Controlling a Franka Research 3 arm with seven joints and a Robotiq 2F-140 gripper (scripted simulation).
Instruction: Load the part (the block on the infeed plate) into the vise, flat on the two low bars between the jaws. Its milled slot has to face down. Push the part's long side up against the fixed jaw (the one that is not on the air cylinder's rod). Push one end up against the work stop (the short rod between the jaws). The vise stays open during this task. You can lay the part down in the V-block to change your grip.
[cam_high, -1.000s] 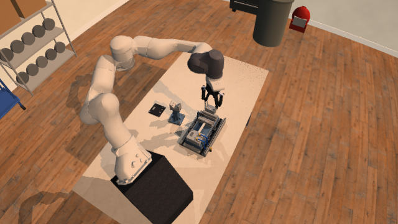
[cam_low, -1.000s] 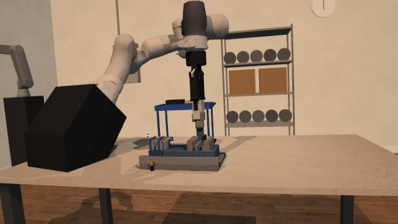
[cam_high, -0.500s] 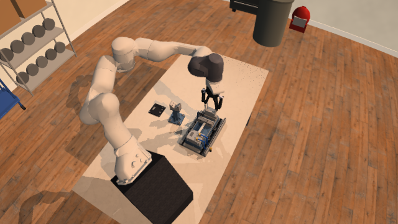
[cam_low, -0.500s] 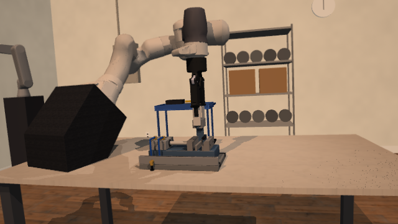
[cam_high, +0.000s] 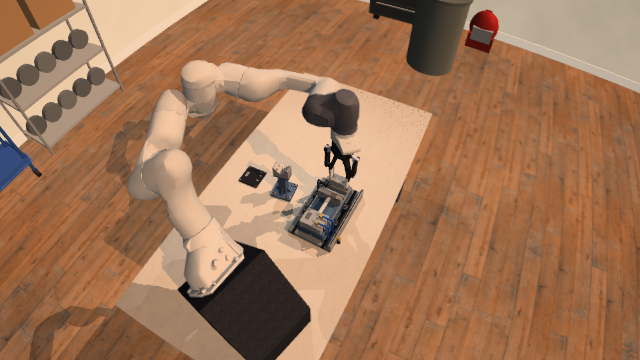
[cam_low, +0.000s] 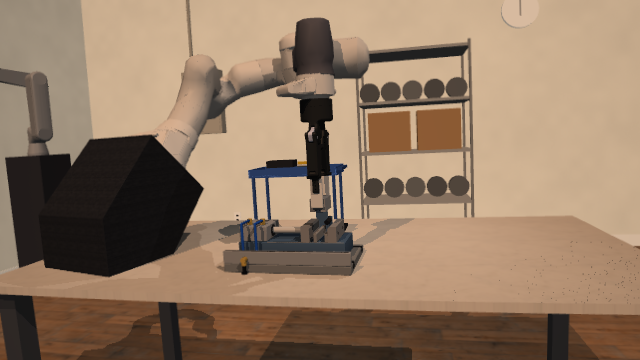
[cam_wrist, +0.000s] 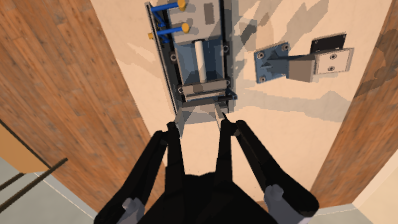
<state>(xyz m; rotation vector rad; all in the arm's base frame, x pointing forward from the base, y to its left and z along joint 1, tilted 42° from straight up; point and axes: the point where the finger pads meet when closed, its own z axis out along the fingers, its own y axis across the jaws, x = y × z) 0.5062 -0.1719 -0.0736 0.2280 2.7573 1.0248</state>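
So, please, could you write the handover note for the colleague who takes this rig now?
Gripper: shut on the part.
Part: held above the vise, not seated.
V-block: beside the vise.
Done: part picked up.
Left: lower it onto the bars, long side to the fixed jaw, one end to the work stop. Slot direction cannot be seen; check it faces down.

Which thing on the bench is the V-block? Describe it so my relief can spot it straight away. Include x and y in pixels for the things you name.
On the pale table (cam_high: 385, 125) (cam_low: 450, 265) (cam_wrist: 280, 145), find the long vise (cam_high: 327, 207) (cam_low: 287, 260) (cam_wrist: 200, 60). Just beside it, on the side where the flat black plate (cam_high: 252, 176) (cam_wrist: 327, 43) lies, stands the V-block (cam_high: 283, 182) (cam_wrist: 301, 68). Unlike those two, it is a grey head raised on a post above a small blue base.
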